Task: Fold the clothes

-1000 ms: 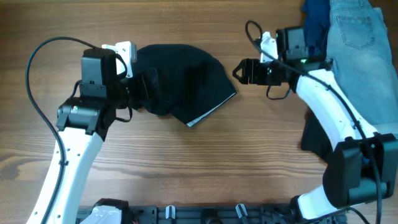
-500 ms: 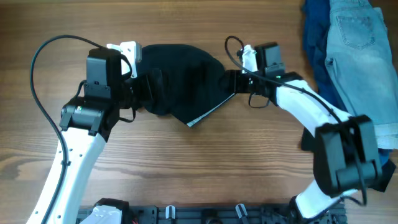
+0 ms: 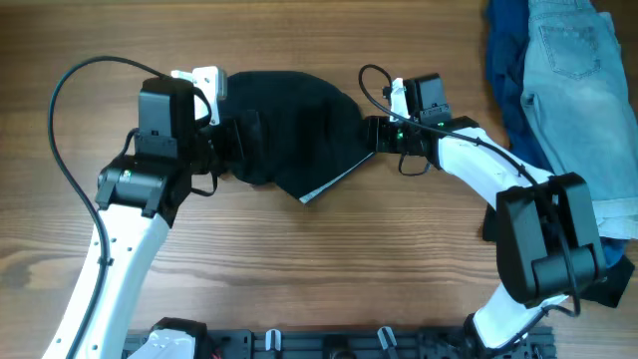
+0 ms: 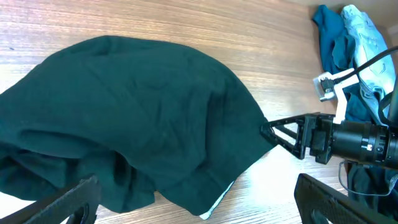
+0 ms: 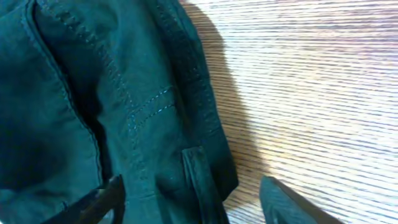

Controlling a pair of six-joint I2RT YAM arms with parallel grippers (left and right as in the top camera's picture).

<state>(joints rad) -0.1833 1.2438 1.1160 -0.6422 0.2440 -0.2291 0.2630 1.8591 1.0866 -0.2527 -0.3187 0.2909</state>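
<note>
The black shorts (image 3: 294,130) lie bunched in the upper middle of the table, with a pale lining edge (image 3: 334,181) showing at the lower right. They also fill the left wrist view (image 4: 124,124) and the right wrist view (image 5: 106,99), where stitching and a belt loop show. My left gripper (image 3: 231,140) is open at the shorts' left side, its fingers (image 4: 193,202) spread wide over the fabric. My right gripper (image 3: 369,135) is open at the shorts' right corner, its fingers (image 5: 193,199) straddling the hem.
Light-blue denim shorts (image 3: 578,80) lie on a dark blue garment (image 3: 505,60) at the far right, also in the left wrist view (image 4: 348,50). Another dark piece (image 3: 503,219) lies under the right arm. Bare wood lies in front.
My right gripper has moved left from beside the denim pile to the black shorts' right corner. The left arm has shifted slightly and then held still.
</note>
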